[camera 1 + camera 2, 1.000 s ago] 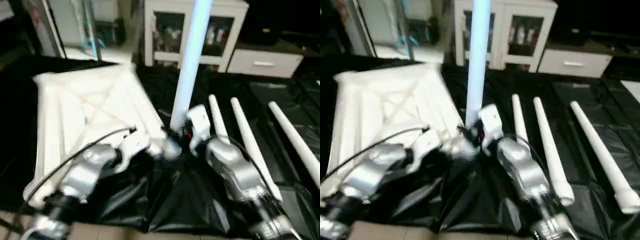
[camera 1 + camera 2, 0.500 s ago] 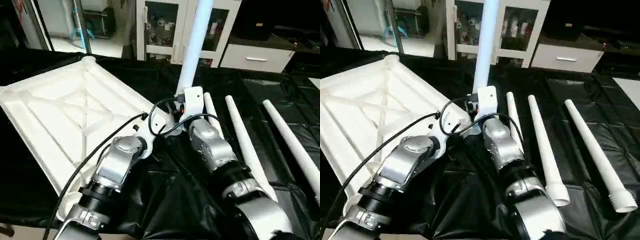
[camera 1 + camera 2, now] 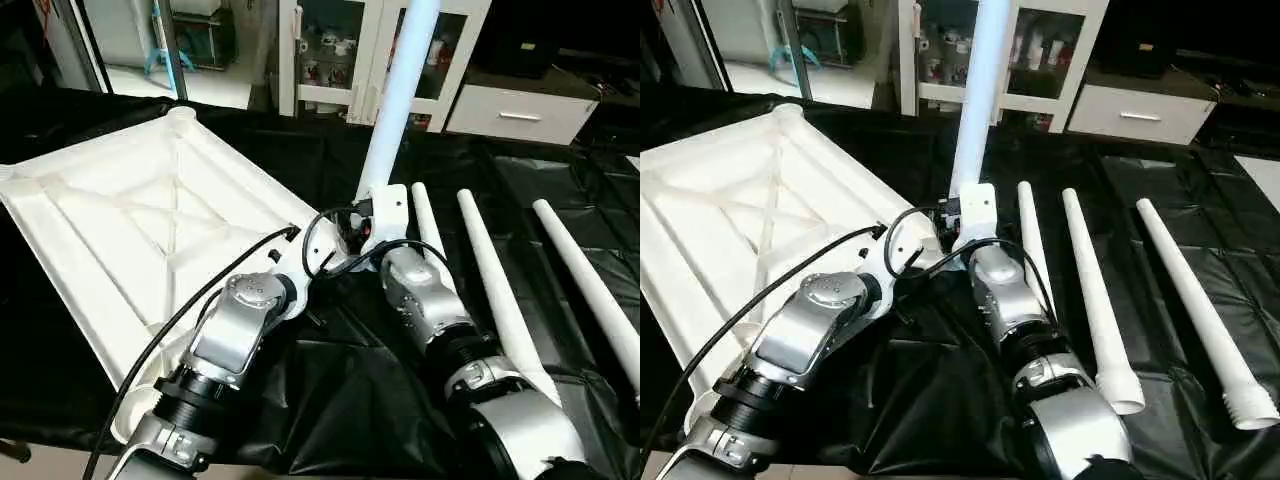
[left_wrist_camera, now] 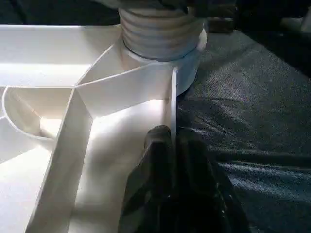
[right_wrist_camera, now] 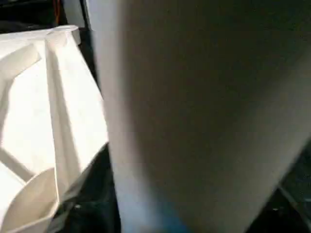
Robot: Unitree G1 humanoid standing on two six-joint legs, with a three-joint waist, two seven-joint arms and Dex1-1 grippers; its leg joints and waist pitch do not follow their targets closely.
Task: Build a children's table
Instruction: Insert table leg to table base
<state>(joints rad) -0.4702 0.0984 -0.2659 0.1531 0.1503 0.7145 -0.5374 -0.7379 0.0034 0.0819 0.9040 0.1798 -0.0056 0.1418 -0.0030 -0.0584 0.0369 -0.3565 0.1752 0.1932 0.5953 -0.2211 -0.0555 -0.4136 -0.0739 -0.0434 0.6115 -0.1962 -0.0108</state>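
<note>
White square plastic tabletop [image 3: 150, 220], ribs up: light, stiff, thin-walled. Left hand [image 4: 171, 138] clamped on its rim, corner socket just ahead. Tapered white tube leg [image 3: 395, 110] upright there, directly before right hand [image 3: 375, 215]; grip cannot be told. Smooth, likely slippery; best held low.

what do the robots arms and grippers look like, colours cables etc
Both forearms, left and right, are rounded silver metal shells with black ribbed rings at the joints. Each wrist carries a white block housing. Black cables loop between the wrists. The left gripper has black, softly rounded fingers.
</note>
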